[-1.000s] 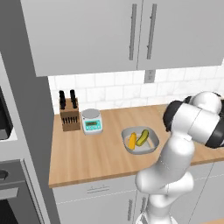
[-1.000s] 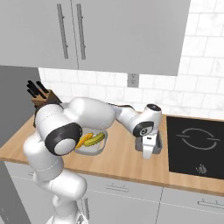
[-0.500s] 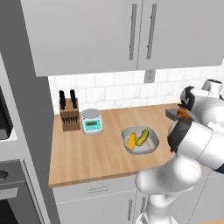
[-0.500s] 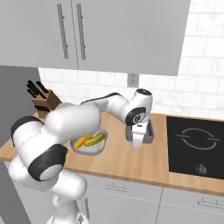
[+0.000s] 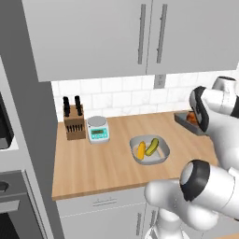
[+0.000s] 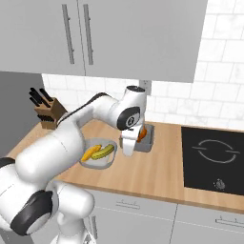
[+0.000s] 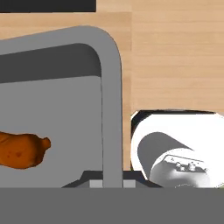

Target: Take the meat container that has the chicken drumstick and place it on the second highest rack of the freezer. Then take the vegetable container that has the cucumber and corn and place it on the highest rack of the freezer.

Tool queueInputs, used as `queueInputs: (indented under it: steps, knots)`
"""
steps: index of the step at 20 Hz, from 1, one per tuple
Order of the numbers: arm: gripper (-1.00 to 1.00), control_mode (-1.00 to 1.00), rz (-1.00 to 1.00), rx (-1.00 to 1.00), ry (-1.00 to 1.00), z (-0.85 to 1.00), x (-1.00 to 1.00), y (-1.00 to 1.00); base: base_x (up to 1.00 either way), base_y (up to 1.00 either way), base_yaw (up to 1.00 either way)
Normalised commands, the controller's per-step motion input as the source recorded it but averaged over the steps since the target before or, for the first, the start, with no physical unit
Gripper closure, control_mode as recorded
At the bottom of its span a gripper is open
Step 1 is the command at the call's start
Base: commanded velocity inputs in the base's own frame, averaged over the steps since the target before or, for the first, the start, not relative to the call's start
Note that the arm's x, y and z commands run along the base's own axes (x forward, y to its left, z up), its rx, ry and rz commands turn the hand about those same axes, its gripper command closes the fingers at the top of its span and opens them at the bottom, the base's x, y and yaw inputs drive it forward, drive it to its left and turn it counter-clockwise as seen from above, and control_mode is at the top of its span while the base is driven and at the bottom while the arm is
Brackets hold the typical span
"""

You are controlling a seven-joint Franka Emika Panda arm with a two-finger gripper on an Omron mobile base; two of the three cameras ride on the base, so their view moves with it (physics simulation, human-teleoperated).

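Observation:
My gripper [image 7: 109, 181] is shut on the side rim of the grey meat container [image 7: 65, 100], which holds the orange-brown chicken drumstick [image 7: 22, 151]. In the right base view the gripper [image 6: 133, 143] holds that container [image 6: 145, 140] just above the counter, with the drumstick [image 6: 141, 134] inside. From the left base view the meat container [image 5: 186, 122] peeks out behind my arm. The vegetable container [image 6: 97, 159], a grey bowl [image 5: 161, 156], sits on the counter with the yellow corn [image 5: 141, 150] and green cucumber [image 5: 152, 146] side by side. The freezer is out of view.
A knife block [image 5: 73, 125] and a small kitchen scale [image 5: 98, 130] stand at the back left of the wooden counter [image 5: 93, 168]. A black cooktop [image 6: 214, 157] lies to the right. Wall cabinets [image 5: 116, 37] hang overhead.
The gripper has carried the meat container leftward along the counter, away from the cooktop and closer to the vegetable bowl. The bowl has stayed put.

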Motion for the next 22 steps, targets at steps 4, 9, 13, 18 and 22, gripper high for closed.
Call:
queueInputs:
  steps: [4,9,13,18,22]
  knots:
    - [1.00,-1.00,-0.11,-0.05,-0.03,0.27,-0.48,0.76,0.00,0.00,0.00]
    - [1.00,-1.00,-0.08,-0.06,-0.10,0.27,-0.43,0.87,0.00,0.00,0.00]
    - [1.00,-1.00,-0.04,-0.04,-0.10,0.45,-0.34,0.88,0.00,0.00,0.00]
    - [1.00,-1.00,-0.03,-0.01,-0.04,0.28,-0.26,0.68,0.00,0.00,0.00]
    - [1.00,-1.00,-0.04,0.00,-0.01,0.10,-0.16,0.45,0.00,0.00,0.00]
